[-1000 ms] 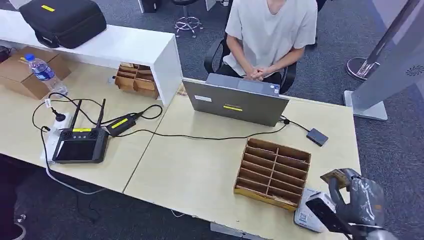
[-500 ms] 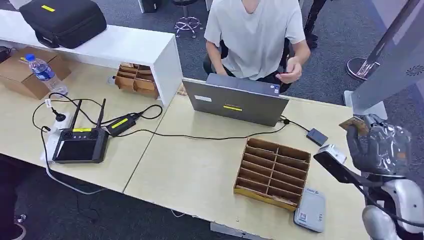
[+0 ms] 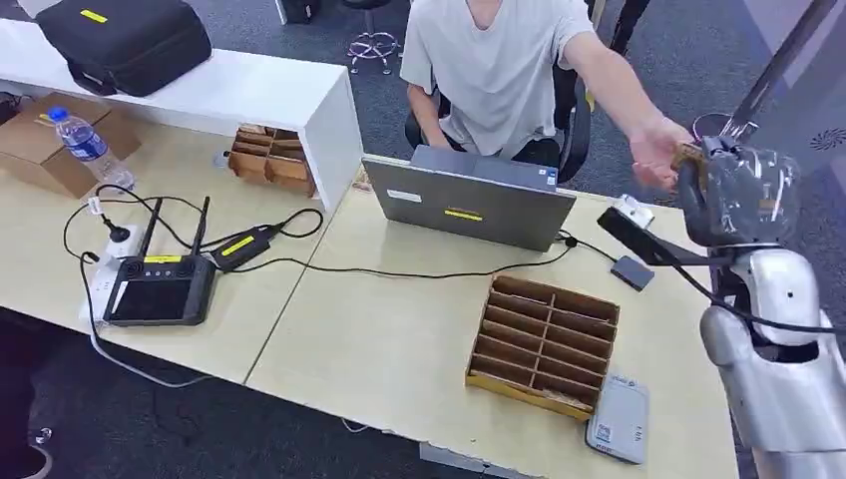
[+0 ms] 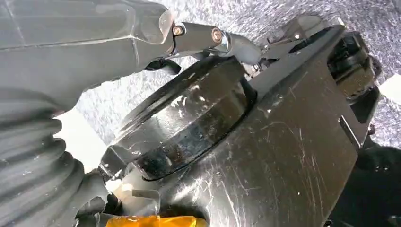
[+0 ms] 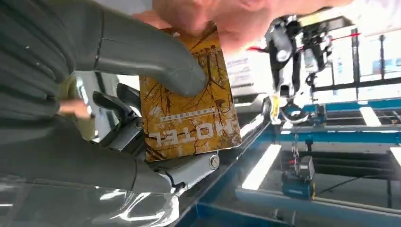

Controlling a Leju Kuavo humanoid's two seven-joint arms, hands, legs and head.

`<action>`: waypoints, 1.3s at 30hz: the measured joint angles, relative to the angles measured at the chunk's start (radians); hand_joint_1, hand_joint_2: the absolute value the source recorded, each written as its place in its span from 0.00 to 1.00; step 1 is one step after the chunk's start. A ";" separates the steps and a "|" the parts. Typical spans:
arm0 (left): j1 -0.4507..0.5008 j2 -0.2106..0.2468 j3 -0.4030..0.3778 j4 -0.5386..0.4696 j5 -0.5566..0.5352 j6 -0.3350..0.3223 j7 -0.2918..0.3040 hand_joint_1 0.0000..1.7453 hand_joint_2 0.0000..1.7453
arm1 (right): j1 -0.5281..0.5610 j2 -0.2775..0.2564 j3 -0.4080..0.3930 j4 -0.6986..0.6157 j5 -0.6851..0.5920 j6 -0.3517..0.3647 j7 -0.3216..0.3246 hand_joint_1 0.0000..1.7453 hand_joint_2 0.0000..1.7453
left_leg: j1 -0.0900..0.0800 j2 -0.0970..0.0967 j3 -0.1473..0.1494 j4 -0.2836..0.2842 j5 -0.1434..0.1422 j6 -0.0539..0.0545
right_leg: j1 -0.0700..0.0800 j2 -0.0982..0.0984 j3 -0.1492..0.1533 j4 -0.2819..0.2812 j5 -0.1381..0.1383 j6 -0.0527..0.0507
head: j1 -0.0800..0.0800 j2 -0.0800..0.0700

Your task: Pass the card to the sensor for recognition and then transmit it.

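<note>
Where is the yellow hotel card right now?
The card is pinched in the robot's right hand, held up past the right end of the desk. A person's hand is reaching out and is right beside it.

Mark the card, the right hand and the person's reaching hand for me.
card (image 5: 189,118), right wrist view, on its printed yellow face.
right hand (image 3: 738,195), head view, on the middle of the hand, raised past the table's far right corner.
person's hand (image 3: 653,150), head view, on the palm beside the card.

Right arm raised, its hand (image 3: 736,192) beyond the laptop (image 3: 469,205), thumb pinning the card (image 5: 189,113); left hand (image 4: 56,94) hangs.
</note>
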 joint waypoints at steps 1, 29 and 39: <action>-0.003 0.000 0.000 0.000 -0.010 -0.003 0.004 0.00 1.00 | -0.032 0.009 0.011 0.042 0.033 -0.011 0.009 1.00 1.00 | 0.000 0.000 0.000 0.000 0.000 0.000 | 0.000 0.000 0.000 0.000 0.000 0.000 | 0.000 0.000; -0.018 0.003 0.000 0.000 -0.038 -0.034 0.010 0.00 1.00 | -0.180 0.095 0.092 0.333 0.064 -0.079 -0.012 0.00 1.00 | 0.001 0.000 0.001 0.000 0.001 -0.002 | 0.001 0.000 -0.001 0.000 0.000 -0.001 | 0.000 0.000; -0.005 0.003 0.000 0.000 0.000 -0.024 -0.006 0.00 1.00 | -0.015 0.044 0.070 0.074 -0.053 -0.036 -0.050 0.00 1.00 | 0.001 -0.001 0.000 0.000 0.001 -0.002 | 0.000 -0.001 -0.001 0.000 0.000 -0.001 | 0.000 0.000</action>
